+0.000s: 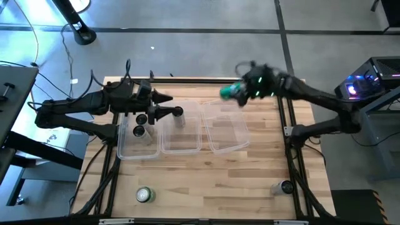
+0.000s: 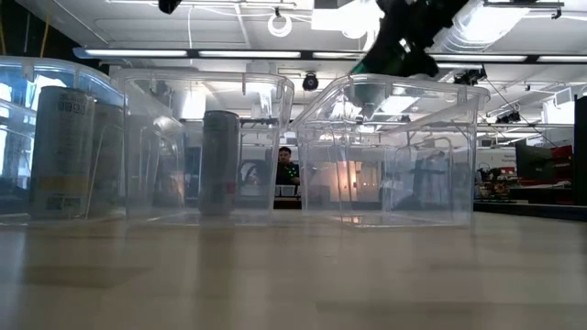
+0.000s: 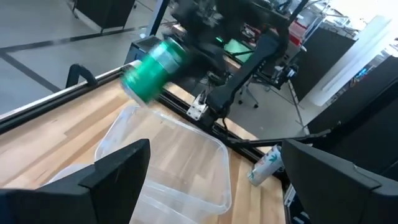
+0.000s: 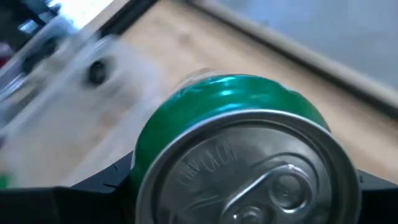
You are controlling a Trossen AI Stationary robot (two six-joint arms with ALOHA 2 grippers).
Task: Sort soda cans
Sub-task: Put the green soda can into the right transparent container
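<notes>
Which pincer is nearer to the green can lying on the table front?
Left. The left pincer is above the tubs behind the green can; the right pincer is farther.

Your right gripper [image 1: 236,94] is dark and holds a green can [image 1: 229,92] with a silver top; a second green can [image 1: 144,195] stands on the pale, striped wood-plank table [image 1: 206,181], and a black-topped can [image 1: 286,186] stands there too; the three tubs [image 1: 181,134] are clear plastic; the left tub shows a pale silver-white can [image 2: 62,151]; the middle tub shows a grey-looking can [image 2: 220,162]; your left gripper [image 1: 176,104] is black.
</notes>
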